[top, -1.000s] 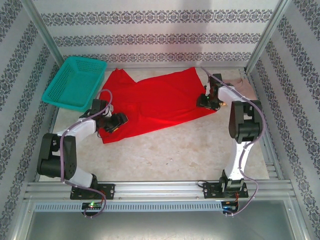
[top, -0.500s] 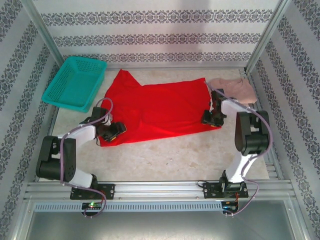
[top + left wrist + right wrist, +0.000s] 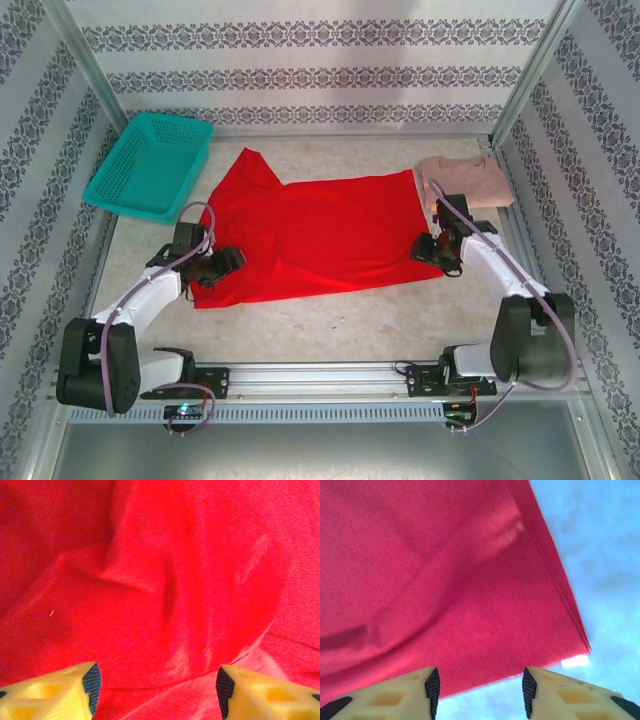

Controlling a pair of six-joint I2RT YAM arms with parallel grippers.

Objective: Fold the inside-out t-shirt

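Both claws are partly open. My left claw (image 3: 222,262) sits at the near left corner of the red t-shirt (image 3: 320,235), and my right claw (image 3: 432,250) at its near right corner. I see the shirt spread out on the table (image 3: 330,320). A teal basket (image 3: 127,208) is off to its far left. A pale pink shirt (image 3: 470,180) lies just beside its far right corner.

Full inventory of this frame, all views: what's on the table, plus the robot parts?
t-shirt: 1, bright red, spread across the middle of the table
basket: 1, teal, far left corner
pink shirt: 1, pale pink, bunched at far right, by the t-shirt's right edge
table: 1, pale mottled, under everything
left gripper: 1, yellow fingers, open, at the t-shirt's near left corner
right gripper: 1, yellow fingers, open, at the t-shirt's near right corner
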